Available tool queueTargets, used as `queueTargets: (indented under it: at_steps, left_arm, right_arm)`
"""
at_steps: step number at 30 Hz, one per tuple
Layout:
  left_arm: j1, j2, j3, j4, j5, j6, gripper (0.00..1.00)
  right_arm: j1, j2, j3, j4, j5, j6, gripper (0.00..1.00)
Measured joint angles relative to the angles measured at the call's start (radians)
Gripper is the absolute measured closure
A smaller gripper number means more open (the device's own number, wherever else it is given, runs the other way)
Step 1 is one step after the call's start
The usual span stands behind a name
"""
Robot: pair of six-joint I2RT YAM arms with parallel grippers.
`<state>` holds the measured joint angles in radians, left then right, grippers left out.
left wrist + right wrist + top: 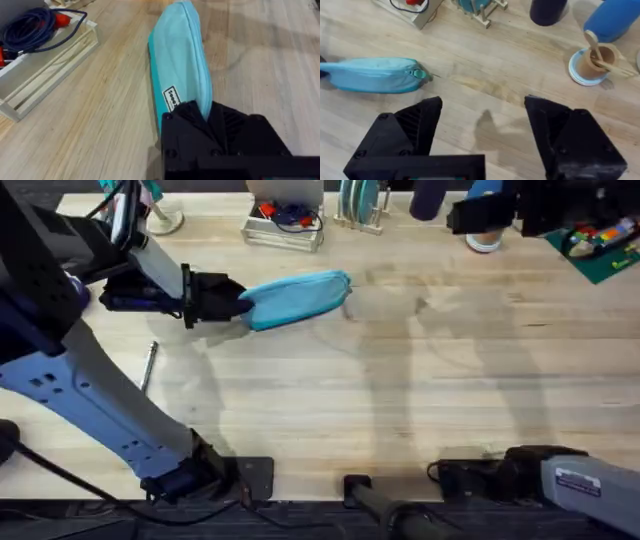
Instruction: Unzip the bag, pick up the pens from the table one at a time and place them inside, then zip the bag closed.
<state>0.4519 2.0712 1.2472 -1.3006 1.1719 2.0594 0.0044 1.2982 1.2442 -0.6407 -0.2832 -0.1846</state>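
Note:
The teal-blue bag (297, 298) lies on the table (400, 400) at the back left, its zipper pull (420, 74) at the right end. My left gripper (236, 301) is shut on the bag's left end; in the left wrist view the bag (179, 55) stretches away from the pinching fingers (192, 117). One silvery-grey pen (148, 366) lies on the wood in front of the left gripper, beside the left arm. My right gripper (482, 107) hangs open above bare wood, well to the right of the bag (372, 75), with nothing between its fingers.
Along the back edge stand a white wire tray (285, 220) with cables, a disc rack (360, 205), a dark cylinder (547, 10), a blue bottle (615, 17) and a cup with wooden sticks (595, 60). A green board (600, 245) lies at the back right.

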Motion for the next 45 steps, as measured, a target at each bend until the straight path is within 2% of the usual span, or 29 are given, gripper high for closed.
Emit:
queueTargets:
  at_steps: [13, 31, 40, 45]
  left_arm:
    - [0.000, 0.000, 0.000, 0.000, 0.000, 0.000, 0.960]
    - [0.000, 0.000, 0.000, 0.000, 0.002, 0.000, 0.960]
    - [0.000, 0.000, 0.000, 0.001, 0.026, 0.000, 0.960]
    - [0.000, 0.000, 0.000, 0.001, 0.032, 0.000, 0.960]
  right_arm:
    - [0.000, 0.199, 0.220, -0.049, -0.023, -0.090, 0.006]
    - [0.000, 0.301, 0.229, -0.050, -0.369, -0.161, 0.007]
    - [0.028, 0.340, 0.229, -0.044, -0.418, -0.165, 0.006]
    - [0.053, 0.346, 0.229, -0.045, -0.422, -0.276, 0.006]
